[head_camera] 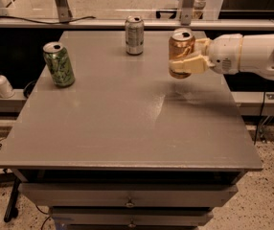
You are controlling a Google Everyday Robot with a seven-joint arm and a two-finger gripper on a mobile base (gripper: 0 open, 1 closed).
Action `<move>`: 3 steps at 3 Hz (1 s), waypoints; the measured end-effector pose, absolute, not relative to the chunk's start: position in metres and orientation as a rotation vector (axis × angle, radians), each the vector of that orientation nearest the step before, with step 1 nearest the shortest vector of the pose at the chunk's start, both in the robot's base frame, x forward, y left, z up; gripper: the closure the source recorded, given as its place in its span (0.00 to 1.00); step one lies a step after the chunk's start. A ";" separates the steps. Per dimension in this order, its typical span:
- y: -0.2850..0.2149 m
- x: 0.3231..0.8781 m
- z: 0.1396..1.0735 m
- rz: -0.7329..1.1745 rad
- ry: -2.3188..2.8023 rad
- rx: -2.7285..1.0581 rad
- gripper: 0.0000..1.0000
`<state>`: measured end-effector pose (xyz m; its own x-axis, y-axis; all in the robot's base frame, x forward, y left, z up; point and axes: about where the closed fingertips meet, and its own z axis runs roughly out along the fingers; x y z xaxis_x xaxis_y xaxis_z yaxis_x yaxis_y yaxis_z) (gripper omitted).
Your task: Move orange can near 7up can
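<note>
- The orange can (180, 43) is clamped upright between the fingers (187, 65) of the gripper (185, 56), raised above the worktop (127, 128) at its right rear.
- The 7up can (134, 35) is stood near its left, apart.

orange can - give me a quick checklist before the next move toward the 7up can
1. Grip: gripper at the right of the table, closed around the orange can from the side: ok.
2. Orange can upright, top facing up: ok.
3. Orange can lifted off the table: looks raised, with a shadow below it: ok.
4. 7up can upright at the far edge: ok.
5. Path between the two cans: nothing stands in it: ok.
6. Orange can near the 7up can: a gap separates them: not ok.
7. Green can far to the left, out of the path: ok.
</note>
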<state>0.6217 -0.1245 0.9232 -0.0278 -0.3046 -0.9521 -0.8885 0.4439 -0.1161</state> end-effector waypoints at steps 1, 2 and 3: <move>-0.119 0.645 0.921 0.629 1.570 -1.038 1.00; -0.112 0.695 0.917 0.623 1.556 -0.964 1.00; -0.107 0.741 0.911 0.614 1.543 -0.931 1.00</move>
<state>0.7406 -0.1075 0.9106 -0.0100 -0.2210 -0.9752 -0.8305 0.5450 -0.1149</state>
